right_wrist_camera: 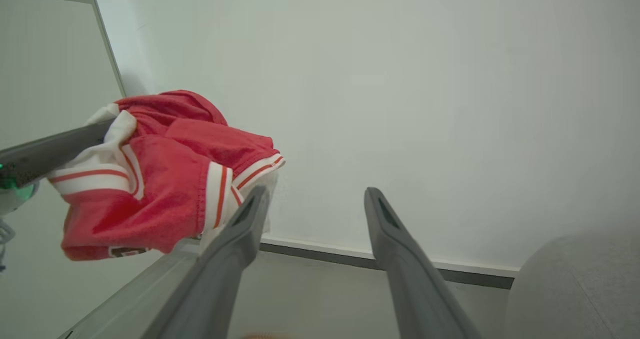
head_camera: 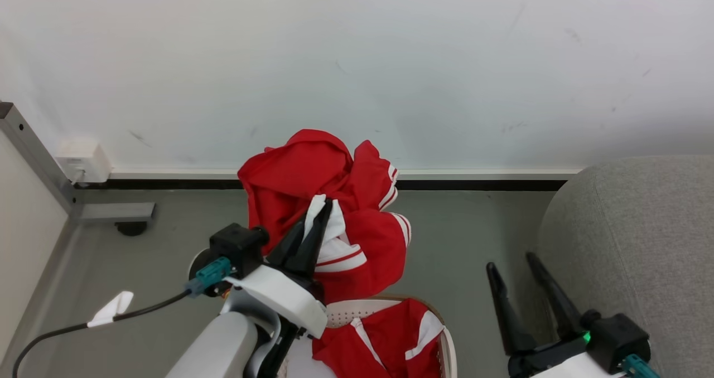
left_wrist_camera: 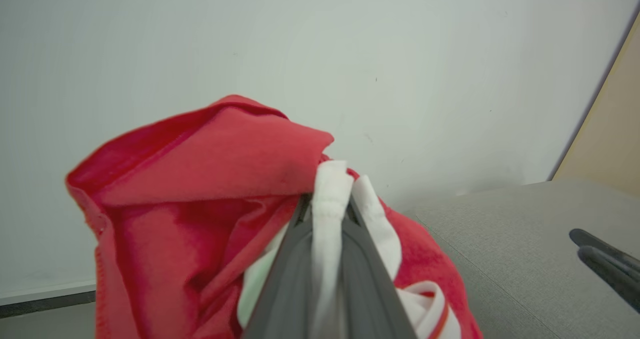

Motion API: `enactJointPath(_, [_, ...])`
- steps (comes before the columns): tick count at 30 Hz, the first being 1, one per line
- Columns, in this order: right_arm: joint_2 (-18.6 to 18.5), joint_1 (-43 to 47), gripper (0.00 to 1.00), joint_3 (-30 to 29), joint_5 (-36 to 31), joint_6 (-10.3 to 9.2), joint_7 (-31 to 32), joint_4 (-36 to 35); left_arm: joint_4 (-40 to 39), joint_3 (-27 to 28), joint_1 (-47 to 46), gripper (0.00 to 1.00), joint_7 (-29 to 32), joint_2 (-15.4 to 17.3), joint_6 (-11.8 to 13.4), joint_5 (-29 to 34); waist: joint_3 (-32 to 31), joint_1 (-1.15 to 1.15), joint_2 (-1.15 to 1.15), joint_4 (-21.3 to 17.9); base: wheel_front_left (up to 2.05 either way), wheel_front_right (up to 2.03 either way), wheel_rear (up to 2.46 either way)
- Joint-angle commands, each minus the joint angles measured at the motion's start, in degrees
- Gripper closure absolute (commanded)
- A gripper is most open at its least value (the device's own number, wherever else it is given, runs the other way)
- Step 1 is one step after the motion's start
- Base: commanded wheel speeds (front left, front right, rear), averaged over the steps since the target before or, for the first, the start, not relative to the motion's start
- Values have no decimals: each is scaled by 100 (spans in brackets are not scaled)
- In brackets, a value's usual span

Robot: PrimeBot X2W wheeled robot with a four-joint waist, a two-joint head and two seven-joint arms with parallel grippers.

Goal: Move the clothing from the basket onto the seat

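A red garment [head_camera: 312, 199] with white striped trim hangs in the air above the basket [head_camera: 446, 347], pinched by a white fold in my left gripper [head_camera: 323, 204], which is shut on it. The left wrist view has the same white fold between the dark fingers [left_wrist_camera: 327, 201], with the red fabric [left_wrist_camera: 200, 179] bunched to the left. More red clothing [head_camera: 385, 339] lies inside the basket at the bottom edge. My right gripper [head_camera: 510, 265] stands open and empty beside the grey seat [head_camera: 630, 244]. From the right wrist, the lifted garment [right_wrist_camera: 160, 179] hangs at the left, away from my open right gripper [right_wrist_camera: 315, 194].
A white wall with a dark skirting strip runs behind. A metal frame leg [head_camera: 39, 160] and a white wall box [head_camera: 83, 160] stand at the left. A black cable [head_camera: 83, 325] with a white tag trails from the left arm over grey floor.
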Motion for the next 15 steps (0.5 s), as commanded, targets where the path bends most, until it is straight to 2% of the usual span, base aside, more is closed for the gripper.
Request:
enactJointPath(1, [-85, -82, 0, 142, -74, -13, -18, 105, -47, -1, 29, 100, -4, 22, -21, -79, 6, 0, 0, 17, 0, 0, 0])
enactJointPath(10, [-251, -500, 0, 1282, -144, -13, -18, 670, -69, -166, -142, 100, 76, -84, -85, -82, -2, 0, 0, 162, 0, 0, 0])
enactJointPath(15, [-245, -798, 0, 1782, -362, -13, -18, 1132, 35, -366, -203, 100, 86, -239, -157, -90, -63, 0, 0, 395, 0, 0, 0])
